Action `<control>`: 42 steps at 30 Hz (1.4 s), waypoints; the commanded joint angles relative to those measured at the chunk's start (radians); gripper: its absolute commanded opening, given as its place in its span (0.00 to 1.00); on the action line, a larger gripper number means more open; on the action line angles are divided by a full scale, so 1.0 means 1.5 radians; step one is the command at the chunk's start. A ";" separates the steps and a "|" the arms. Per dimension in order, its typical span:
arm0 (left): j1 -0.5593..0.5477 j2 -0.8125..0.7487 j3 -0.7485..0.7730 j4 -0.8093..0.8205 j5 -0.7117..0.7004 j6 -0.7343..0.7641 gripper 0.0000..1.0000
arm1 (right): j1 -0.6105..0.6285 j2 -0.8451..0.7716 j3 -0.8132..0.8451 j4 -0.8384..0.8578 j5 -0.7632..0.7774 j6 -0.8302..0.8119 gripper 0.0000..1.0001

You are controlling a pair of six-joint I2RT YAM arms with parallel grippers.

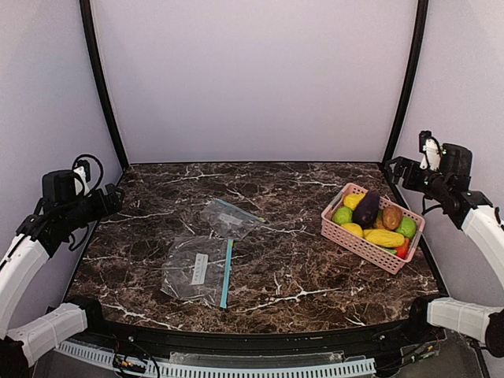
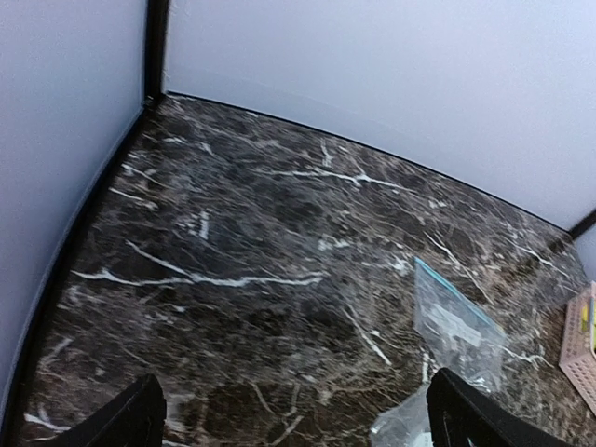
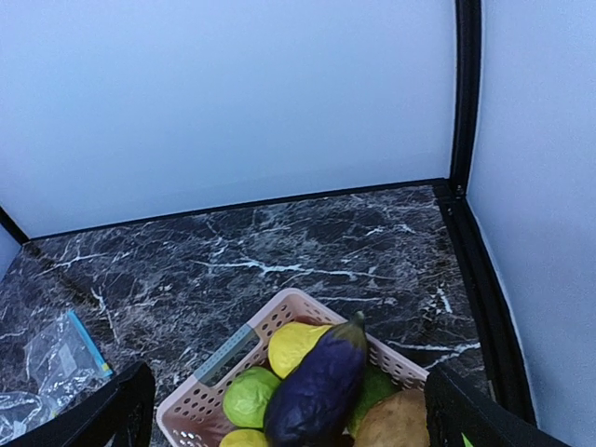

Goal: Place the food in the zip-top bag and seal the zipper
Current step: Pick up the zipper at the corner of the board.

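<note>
— Below the right end effector (image 1: 396,169), what can be seen?
— A pink slatted basket (image 1: 358,246) sits on the dark, marble-patterned tabletop (image 1: 299,276), just below and ahead of that end effector's two fingers. It holds the toy food. In the wrist view a purple eggplant (image 3: 317,386) lies on top, with a yellow piece (image 3: 293,343) behind it, a green piece (image 3: 250,396) to its left and a brown piece (image 3: 400,424) to its right. The overhead view adds a yellow corn cob (image 1: 384,237), a second green piece (image 1: 406,227) and an orange-red piece (image 1: 402,250) at the basket's near side.
— Is that end effector gripping anything?
— No. Its fingers are spread wide and bare, raised over the far right corner of the tabletop.
— And the left end effector (image 1: 113,199)?
— Also released, fingers spread wide, raised above the tabletop's left edge.
— Where is the zip-top bag?
— A clear zip-top bag (image 1: 195,272) lies flat near the middle of the tabletop, ahead and to the right of the left end effector and well apart from it. Its teal zipper strip (image 1: 227,274) runs along the side facing the basket. A second, smaller clear bag (image 1: 229,218) lies just beyond it, farther from the arms. Both bags are well to the left of the right end effector. All the food is in the basket.
</note>
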 commanded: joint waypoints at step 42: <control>-0.249 0.237 -0.186 0.244 0.365 -0.241 0.01 | 0.302 0.095 -0.033 0.084 -0.085 0.107 0.99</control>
